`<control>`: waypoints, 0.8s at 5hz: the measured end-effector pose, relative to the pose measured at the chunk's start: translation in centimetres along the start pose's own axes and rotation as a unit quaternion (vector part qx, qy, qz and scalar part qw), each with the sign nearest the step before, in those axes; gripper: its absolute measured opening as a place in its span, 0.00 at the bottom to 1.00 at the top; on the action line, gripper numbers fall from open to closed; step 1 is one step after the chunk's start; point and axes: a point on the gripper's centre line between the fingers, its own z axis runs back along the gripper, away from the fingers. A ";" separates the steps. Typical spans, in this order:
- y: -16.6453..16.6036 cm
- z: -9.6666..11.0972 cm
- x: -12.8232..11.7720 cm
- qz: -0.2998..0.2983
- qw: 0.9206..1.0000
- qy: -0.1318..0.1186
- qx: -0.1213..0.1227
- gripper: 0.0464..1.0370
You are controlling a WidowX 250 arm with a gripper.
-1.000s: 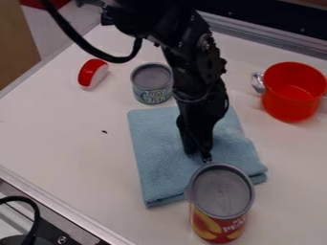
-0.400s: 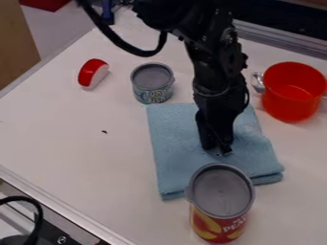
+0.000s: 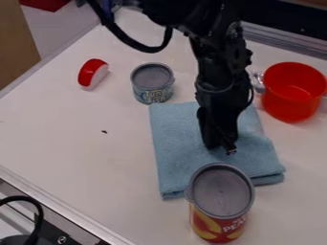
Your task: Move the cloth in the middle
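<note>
Camera view: the cloth (image 3: 178,153) has shifted nearer the pot (image 3: 284,109).

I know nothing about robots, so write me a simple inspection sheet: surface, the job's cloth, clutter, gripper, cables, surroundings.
Surface: white table, a dark speck on it; spills: nothing seen.
Job's things: blue cloth, folded, lying flat.
Clutter: short can behind the cloth; tall can at its near edge, contact unclear; red pot at right; red-and-white piece at left.
Gripper: black gripper, low over the cloth; grip unclear.
Cables: one cable loops beside the arm, another at lower left.
Surroundings: brown panel at upper left; people: nothing seen.
</note>
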 end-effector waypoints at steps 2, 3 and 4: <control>1.9 3.1 -0.1 0.072 0.997 -0.009 0.014 0.62; 2.3 4.8 -0.1 0.099 0.995 -0.027 0.018 0.90; 2.9 6.5 -0.2 0.120 0.992 -0.039 0.008 0.96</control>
